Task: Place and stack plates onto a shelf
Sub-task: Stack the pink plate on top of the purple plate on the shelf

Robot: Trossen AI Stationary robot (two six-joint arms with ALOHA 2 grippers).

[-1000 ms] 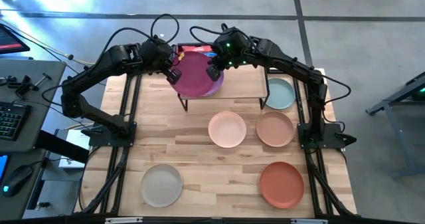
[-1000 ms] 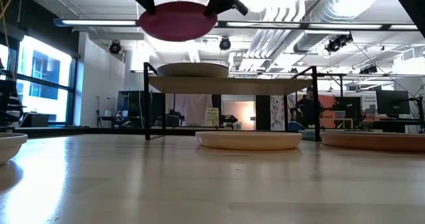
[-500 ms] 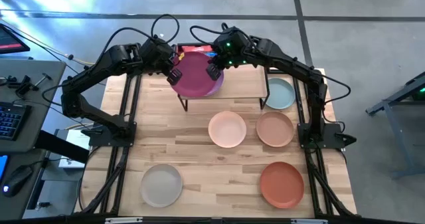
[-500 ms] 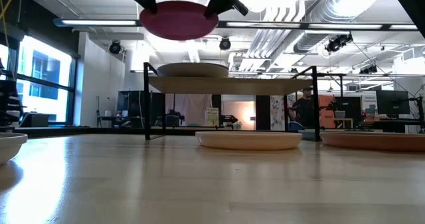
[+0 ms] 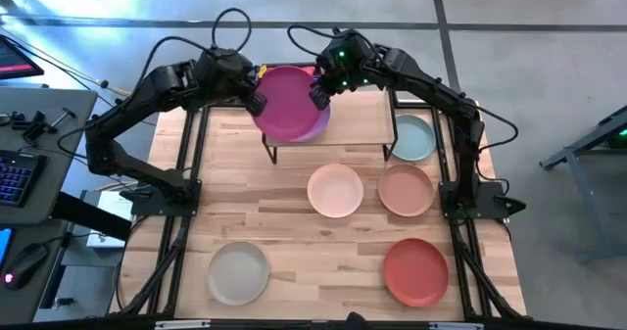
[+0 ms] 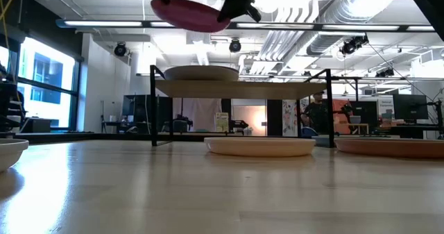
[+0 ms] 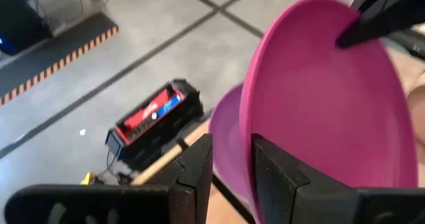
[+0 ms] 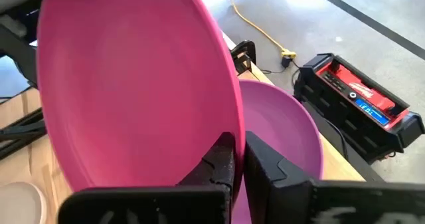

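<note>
Above the shelf (image 5: pixel 364 124), toward twelve o'clock on the table (image 5: pixel 294 222), we saw the right arm holding one pink plate (image 5: pixel 287 103) in the air. The left gripper (image 5: pixel 257 103) was partly open by its rim at the nine o'clock edge, and the right gripper (image 5: pixel 319 93) pinched the rim at the three o'clock edge. In the low view the pink plate (image 6: pixel 189 13) hung tilted, well above the shelf board (image 6: pixel 239 88). Directly under it we found a purple plate (image 5: pixel 315 126) lying on the shelf's left half. Beside the shelf at three o'clock sat a pale teal plate (image 5: pixel 412 138). On the open tabletop we counted a peach plate (image 5: pixel 335 190), a tan plate (image 5: pixel 406 190), a grey plate (image 5: pixel 238 272) and a terracotta plate (image 5: pixel 415 271), all apart from one another. A red-and-black box (image 7: pixel 155 115) showed beyond the table's far edge
</note>
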